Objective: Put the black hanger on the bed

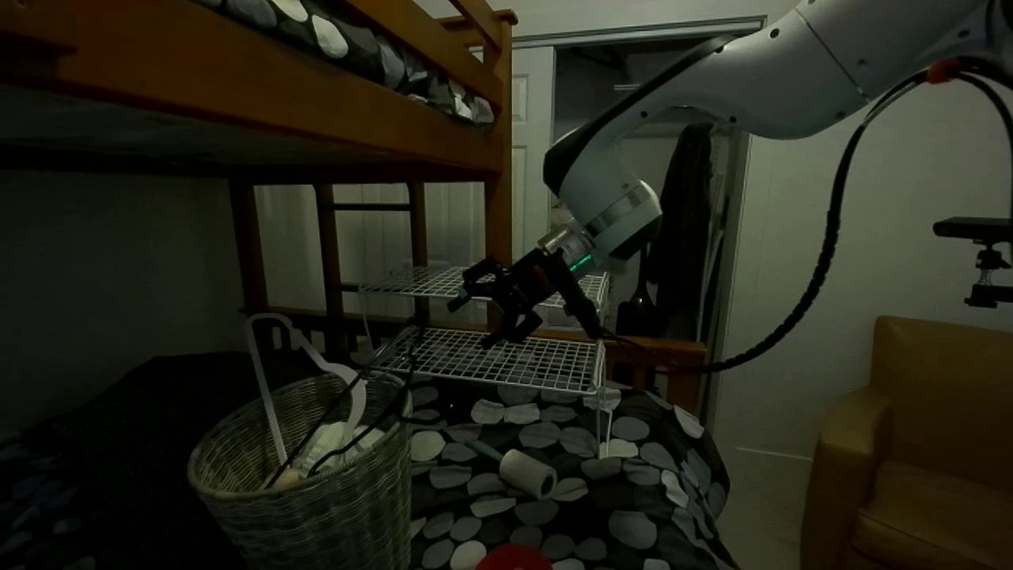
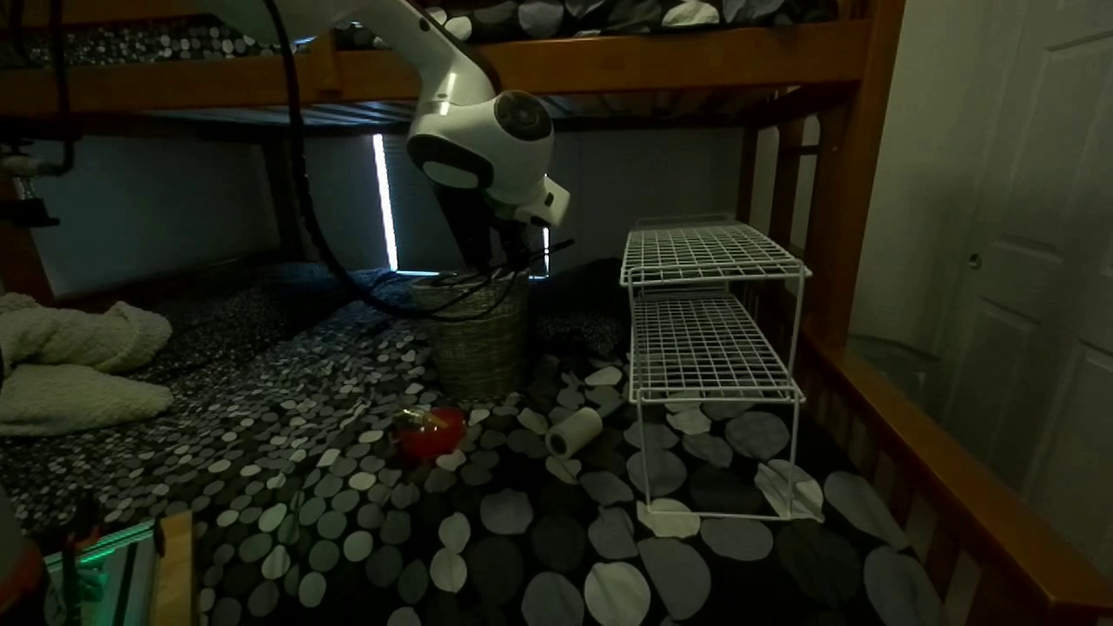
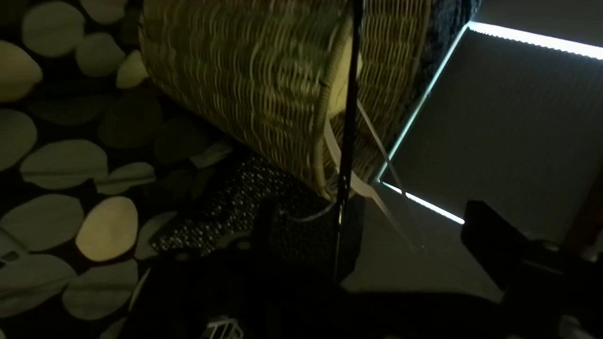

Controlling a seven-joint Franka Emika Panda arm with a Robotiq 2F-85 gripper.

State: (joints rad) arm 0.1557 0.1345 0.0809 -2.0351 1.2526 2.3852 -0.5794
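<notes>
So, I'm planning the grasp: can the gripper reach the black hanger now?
Probably yes, though depth is unclear: the gripper is open; in the wrist view the black hanger, jutting from the basket, shows unblocked between its jaws.

Black gripper [image 3: 372,219] spread wide, thin black hanger [image 3: 347,146] crossing the gap. Tan wicker basket [image 3: 249,80] behind, slim white hanger [image 3: 363,188] poking out
</notes>
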